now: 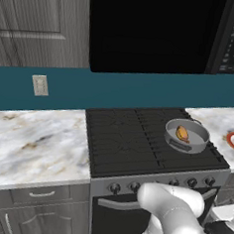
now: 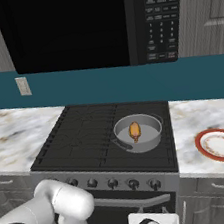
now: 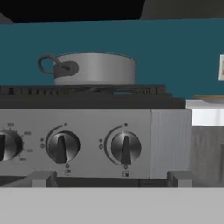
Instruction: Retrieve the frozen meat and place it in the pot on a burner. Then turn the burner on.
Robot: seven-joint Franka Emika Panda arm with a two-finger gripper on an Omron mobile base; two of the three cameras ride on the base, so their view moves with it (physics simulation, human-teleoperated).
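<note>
The white arm (image 1: 173, 213) is folded low at the near edge, elbow raised and bent, forearm dropping downward; the gripper faces level and forward, jaws spread wide

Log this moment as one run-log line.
meat: frozen meat in pot | pot: on right burner | knobs: untouched, hand camera faces them | gripper: open | next: turn burner on

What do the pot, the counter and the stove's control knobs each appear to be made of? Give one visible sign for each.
Pot: probably brushed metal, plain grey walls with a soft sheen.
Counter: looks like polished marble or a stone imitation, white with grey-brown veins.
Control knobs: seemingly dark plastic or metal, smooth and glossy with pale highlights.
</note>
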